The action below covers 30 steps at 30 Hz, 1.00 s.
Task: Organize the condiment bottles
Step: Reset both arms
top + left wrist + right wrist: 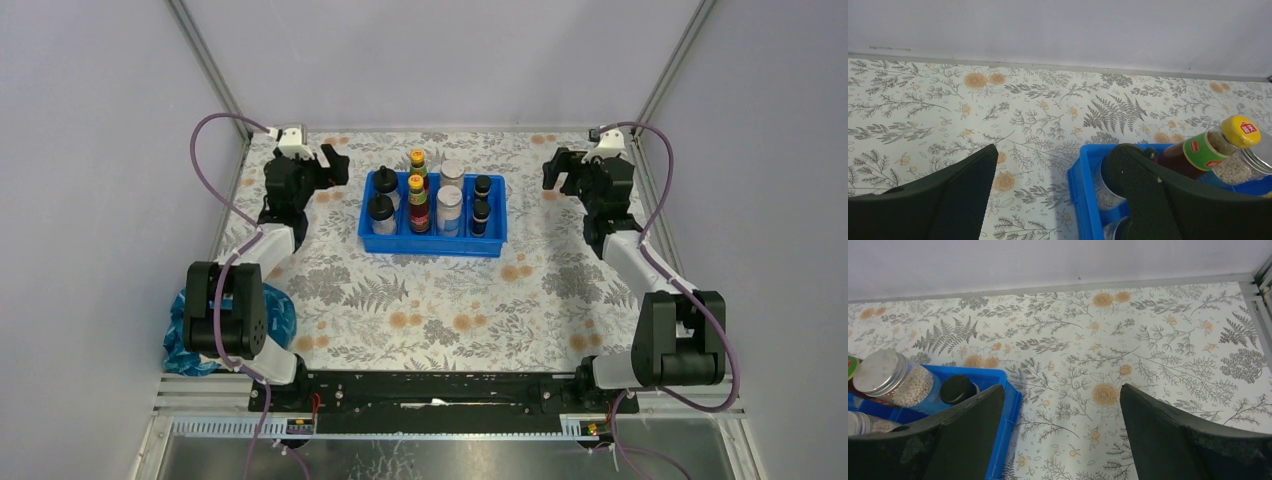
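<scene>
The condiment bottles stand in pairs inside a blue tray (pixel 432 243) at mid-table. From left to right come two black-domed bottles (pixel 383 196), two red-labelled yellow-capped ones (pixel 417 200), two silver-lidded jars (pixel 449 208) and two tiny black-capped ones (pixel 481 212). My left gripper (pixel 335 165) hangs open just left of the tray with nothing between its fingers. In the left wrist view the left gripper (pixel 1054 152) straddles the tray's left wall (pixel 1079 185), with a yellow-capped bottle (pixel 1208 150) beyond. My right gripper (pixel 560 172) is open to the right of the tray. The right wrist view shows the right gripper (pixel 1062 390) empty, beside a jar (pixel 893 377).
A crumpled blue plastic bag (pixel 185 330) lies by the left arm's base. Grey walls close the back and both sides. The floral tablecloth (pixel 450 300) stretches from the tray to the arms' mounting rail (pixel 430 390).
</scene>
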{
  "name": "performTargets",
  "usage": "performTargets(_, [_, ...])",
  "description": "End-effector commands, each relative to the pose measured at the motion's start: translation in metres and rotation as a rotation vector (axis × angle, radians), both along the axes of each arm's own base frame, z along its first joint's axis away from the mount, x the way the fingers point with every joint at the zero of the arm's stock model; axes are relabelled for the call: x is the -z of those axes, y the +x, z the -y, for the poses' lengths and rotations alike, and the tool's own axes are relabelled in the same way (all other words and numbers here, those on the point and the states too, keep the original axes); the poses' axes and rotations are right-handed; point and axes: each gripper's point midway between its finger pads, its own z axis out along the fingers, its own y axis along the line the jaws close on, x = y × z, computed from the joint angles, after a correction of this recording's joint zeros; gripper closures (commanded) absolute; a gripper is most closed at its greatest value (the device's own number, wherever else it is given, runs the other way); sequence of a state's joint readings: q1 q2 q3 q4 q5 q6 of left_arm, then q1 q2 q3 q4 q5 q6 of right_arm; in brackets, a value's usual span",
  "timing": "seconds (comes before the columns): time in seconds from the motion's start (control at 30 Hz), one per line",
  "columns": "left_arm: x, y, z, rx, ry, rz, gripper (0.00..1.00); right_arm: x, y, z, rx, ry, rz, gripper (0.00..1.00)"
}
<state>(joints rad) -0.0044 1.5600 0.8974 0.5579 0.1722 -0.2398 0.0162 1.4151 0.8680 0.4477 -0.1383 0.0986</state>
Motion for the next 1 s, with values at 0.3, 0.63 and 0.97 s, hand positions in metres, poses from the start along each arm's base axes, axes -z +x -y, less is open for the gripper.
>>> performTargets(0.3, [-0.01,-0.022,-0.007,-0.063,0.008,0.109,0.09,-0.015,-0.015,-0.004,0.163,-0.061,0.07,0.01])
performTargets(0.63, [-0.007,-0.033,-0.008,-0.095,0.049,0.125,0.09,0.015,-0.021,-0.014,0.207,-0.056,0.03,0.0])
performTargets(0.97, [0.003,-0.035,-0.002,-0.083,0.079,0.113,0.09,0.025,-0.018,-0.016,0.212,-0.096,0.034,0.0])
